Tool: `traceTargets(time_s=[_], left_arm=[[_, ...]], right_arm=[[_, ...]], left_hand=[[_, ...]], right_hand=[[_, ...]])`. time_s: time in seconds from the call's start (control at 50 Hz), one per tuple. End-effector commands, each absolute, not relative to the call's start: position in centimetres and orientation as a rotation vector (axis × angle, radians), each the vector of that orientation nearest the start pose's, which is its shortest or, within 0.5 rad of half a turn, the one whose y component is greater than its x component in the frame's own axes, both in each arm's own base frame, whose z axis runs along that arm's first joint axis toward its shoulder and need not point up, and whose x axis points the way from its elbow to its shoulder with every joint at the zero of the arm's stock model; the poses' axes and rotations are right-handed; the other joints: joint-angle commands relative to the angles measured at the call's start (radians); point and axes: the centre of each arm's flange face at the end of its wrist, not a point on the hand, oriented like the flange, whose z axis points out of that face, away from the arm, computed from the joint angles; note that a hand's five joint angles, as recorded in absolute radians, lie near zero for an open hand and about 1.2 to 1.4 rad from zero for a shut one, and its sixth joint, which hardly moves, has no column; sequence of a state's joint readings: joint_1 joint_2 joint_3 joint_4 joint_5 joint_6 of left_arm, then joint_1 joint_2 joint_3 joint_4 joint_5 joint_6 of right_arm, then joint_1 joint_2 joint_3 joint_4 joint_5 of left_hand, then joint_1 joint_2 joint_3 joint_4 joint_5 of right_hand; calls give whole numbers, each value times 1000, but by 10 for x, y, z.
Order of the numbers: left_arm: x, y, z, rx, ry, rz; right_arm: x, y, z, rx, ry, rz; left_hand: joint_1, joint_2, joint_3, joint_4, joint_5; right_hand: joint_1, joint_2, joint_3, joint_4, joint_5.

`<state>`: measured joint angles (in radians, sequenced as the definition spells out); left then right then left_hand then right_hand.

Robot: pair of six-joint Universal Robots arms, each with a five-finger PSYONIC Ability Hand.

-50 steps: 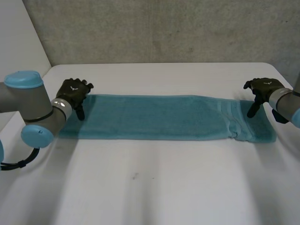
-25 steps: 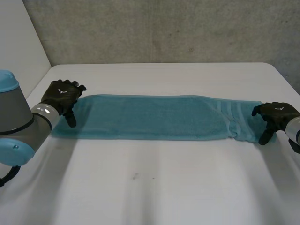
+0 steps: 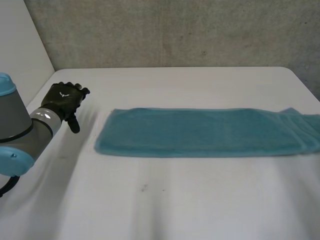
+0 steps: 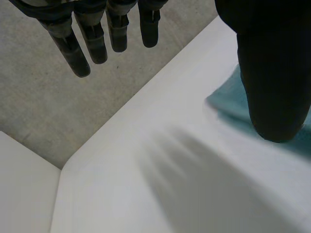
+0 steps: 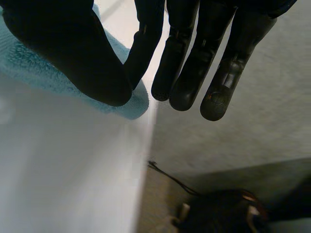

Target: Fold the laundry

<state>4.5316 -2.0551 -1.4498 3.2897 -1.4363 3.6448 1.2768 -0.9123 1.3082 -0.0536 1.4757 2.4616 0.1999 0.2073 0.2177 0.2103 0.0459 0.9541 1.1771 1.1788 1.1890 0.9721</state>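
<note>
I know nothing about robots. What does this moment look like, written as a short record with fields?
surface: white table
laundry: one teal towel, lying flat as a long folded strip
towel's right end: runs past the edge of the head view
left hand: open, fingers straight, beside the towel's left end and apart from it
right hand: thumb and one finger pinch a corner of the towel near the table's edge, other fingers straight
task state: no crosswise fold yet
</note>
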Motion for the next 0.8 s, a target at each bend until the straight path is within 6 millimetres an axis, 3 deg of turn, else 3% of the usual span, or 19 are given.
traceTargets(time_s=[0.02, 0.06, 0.08, 0.1, 0.12, 0.18, 0.2, 0.24, 0.26, 0.3, 0.34, 0.42, 0.5, 0.52, 0.54, 0.62, 0.68, 0.7, 0.8], left_arm=[[-202, -349, 192, 893, 2191, -1899], [-200, -348, 193, 885, 2190, -1896], [-200, -348, 193, 885, 2190, -1896], [-199, -348, 192, 883, 2195, -1893], [-199, -348, 192, 883, 2195, -1893], [-198, -347, 192, 879, 2195, -1892], [-196, -347, 193, 873, 2195, -1890], [-195, -346, 195, 867, 2192, -1890], [-194, -346, 195, 864, 2191, -1892], [-191, -346, 199, 851, 2183, -1895], [-188, -346, 202, 840, 2178, -1900], [-185, -346, 202, 830, 2179, -1898], [-182, -345, 199, 822, 2192, -1884], [-182, -345, 199, 822, 2194, -1883], [-182, -345, 199, 824, 2194, -1880], [-179, -343, 194, 818, 2212, -1860], [-179, -339, 190, 824, 2230, -1843], [-179, -338, 189, 827, 2235, -1839], [-178, -335, 190, 826, 2235, -1840]], right_arm=[[26, -437, 172, -793, 2903, -2087], [46, -438, 177, -783, 2822, -2112], [71, -437, 183, -793, 2731, -2131], [72, -437, 183, -793, 2730, -2132], [114, -432, 195, -837, 2577, -2160], [163, -419, 208, -917, 2399, -2176], [197, -407, 214, -985, 2275, -2168], [214, -400, 217, -1020, 2213, -2164], [260, -377, 226, -1110, 2043, -2140], [277, -367, 229, -1138, 1982, -2130], [319, -339, 235, -1196, 1828, -2093], [394, -290, 219, -1224, 1614, -1964], [442, -251, 197, -1248, 1495, -1852], [442, -251, 197, -1249, 1494, -1851], [465, -230, 177, -1288, 1457, -1797], [483, -212, 155, -1335, 1450, -1766], [482, -215, 151, -1329, 1515, -1806], [473, -228, 163, -1262, 1609, -1902], [455, -249, 187, -1128, 1734, -2035]], left_hand=[[-13, -20, -31, -23, -33], [-13, -20, -31, -23, -33], [-13, -20, -31, -23, -33], [-13, -20, -31, -23, -33], [-13, -20, -31, -23, -33], [-13, -20, -31, -23, -33], [-13, -20, -31, -23, -33], [-13, -20, -31, -23, -33], [-13, -20, -31, -23, -33], [-13, -20, -31, -23, -33], [-13, -20, -31, -23, -33], [-16, -23, -34, -26, -36], [-16, -23, -34, -26, -36], [-16, -23, -34, -26, -36], [-16, -23, -34, -26, -36], [-16, -23, -34, -26, -36], [-16, -23, -34, -26, -36], [-16, -23, -34, -26, -36], [-22, -29, -39, -32, -42]], right_hand=[[442, 219, 217, 207, 250], [442, 219, 217, 207, 250], [442, 219, 217, 207, 250], [442, 219, 217, 207, 250], [442, 219, 217, 207, 250], [442, 219, 217, 207, 250], [442, 219, 217, 207, 250], [442, 219, 217, 207, 250], [442, 219, 217, 207, 250], [442, 219, 217, 207, 250], [442, 219, 217, 207, 250], [442, 219, 217, 207, 250], [442, 219, 217, 207, 250], [442, 219, 217, 207, 250], [442, 219, 217, 207, 250], [442, 219, 217, 207, 250], [442, 219, 217, 207, 250], [-33, -256, -258, -268, -226], [-238, -461, -463, -473, -430]])
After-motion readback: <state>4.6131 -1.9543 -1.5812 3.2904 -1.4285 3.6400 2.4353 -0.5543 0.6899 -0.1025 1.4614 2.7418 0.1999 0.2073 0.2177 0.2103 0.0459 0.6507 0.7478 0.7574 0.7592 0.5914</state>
